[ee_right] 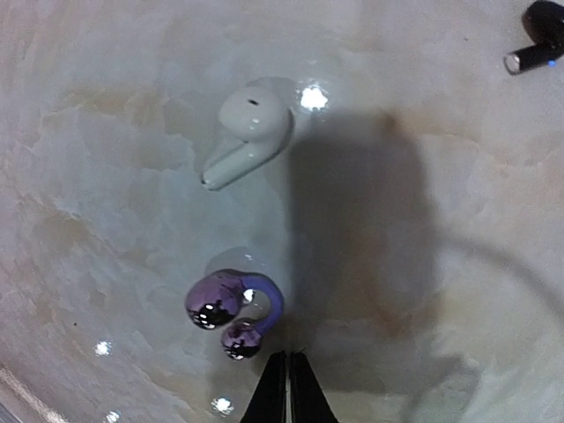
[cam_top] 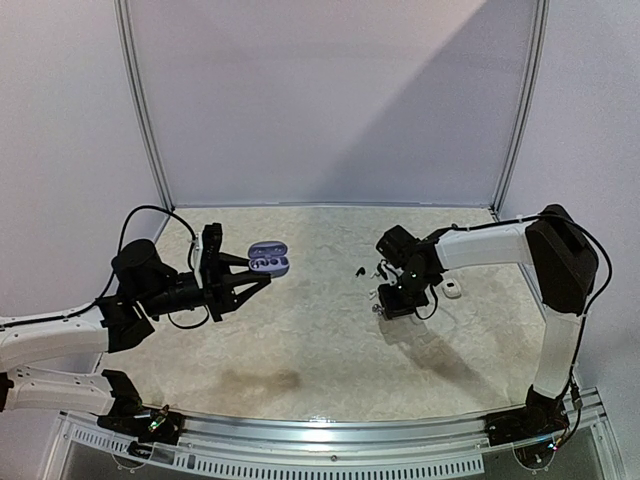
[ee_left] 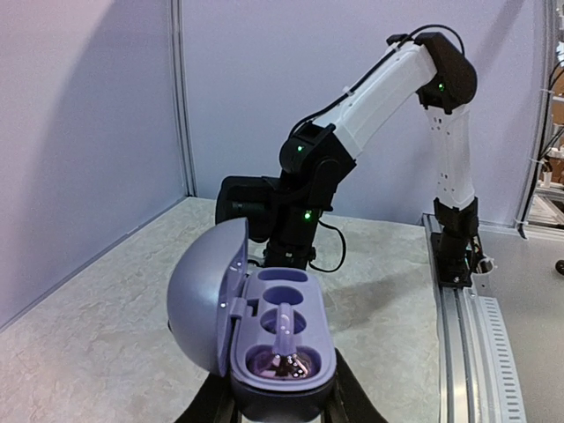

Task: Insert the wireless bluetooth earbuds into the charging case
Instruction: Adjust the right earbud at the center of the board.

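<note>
My left gripper [cam_top: 256, 271] is shut on the base of an open purple charging case [cam_top: 268, 262] and holds it above the table. In the left wrist view the case [ee_left: 282, 339] has its lid swung left, with one purple clip earbud [ee_left: 284, 335] lying in it; the fingers [ee_left: 208, 402] flank its base. My right gripper [ee_right: 288, 359] is shut and empty, its tips pointing down just right of a purple clip earbud [ee_right: 231, 310] on the table. A white earbud [ee_right: 245, 130] lies beyond it, and a black earbud [ee_right: 536, 42] at the far right.
In the top view, small earbuds [cam_top: 360, 270] lie left of the right gripper [cam_top: 385, 304], and a small white case [cam_top: 453, 290] lies to its right. The right arm [ee_left: 379, 88] fills the middle of the left wrist view. Walls enclose the table.
</note>
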Robot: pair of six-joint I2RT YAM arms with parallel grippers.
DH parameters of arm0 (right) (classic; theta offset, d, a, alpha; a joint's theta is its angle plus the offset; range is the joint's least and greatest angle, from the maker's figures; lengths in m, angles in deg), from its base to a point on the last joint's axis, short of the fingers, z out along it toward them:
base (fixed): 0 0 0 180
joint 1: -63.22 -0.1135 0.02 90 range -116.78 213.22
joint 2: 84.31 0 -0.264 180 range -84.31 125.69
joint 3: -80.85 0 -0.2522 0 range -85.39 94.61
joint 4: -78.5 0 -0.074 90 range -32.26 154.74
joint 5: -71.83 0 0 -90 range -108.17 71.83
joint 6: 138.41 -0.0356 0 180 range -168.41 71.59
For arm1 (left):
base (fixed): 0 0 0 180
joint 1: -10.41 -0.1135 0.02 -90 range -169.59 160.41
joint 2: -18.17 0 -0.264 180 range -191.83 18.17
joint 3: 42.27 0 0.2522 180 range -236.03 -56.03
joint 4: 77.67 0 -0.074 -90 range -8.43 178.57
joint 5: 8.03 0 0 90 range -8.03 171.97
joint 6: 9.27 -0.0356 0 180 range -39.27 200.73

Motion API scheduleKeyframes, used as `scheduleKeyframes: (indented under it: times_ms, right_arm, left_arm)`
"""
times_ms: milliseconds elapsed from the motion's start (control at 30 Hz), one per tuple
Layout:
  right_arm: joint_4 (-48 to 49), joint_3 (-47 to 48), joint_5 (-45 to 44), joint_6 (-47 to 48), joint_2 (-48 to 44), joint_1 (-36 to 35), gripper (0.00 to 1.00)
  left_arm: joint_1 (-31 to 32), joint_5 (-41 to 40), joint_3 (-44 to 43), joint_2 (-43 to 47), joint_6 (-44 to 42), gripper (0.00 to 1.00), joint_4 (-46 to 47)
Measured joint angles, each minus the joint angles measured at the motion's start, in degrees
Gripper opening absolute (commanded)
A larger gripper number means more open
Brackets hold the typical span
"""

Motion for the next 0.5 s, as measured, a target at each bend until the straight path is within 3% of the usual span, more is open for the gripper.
scheduleKeyframes:
  times_ms: [500]
  right_arm:
    - [6.3,2.6,1.5,-2.9,3.0,-4.4,0.0]
  left_arm:
    - [0.0,-0.1,0.1,0.3,-0.6,0.0,0.0]
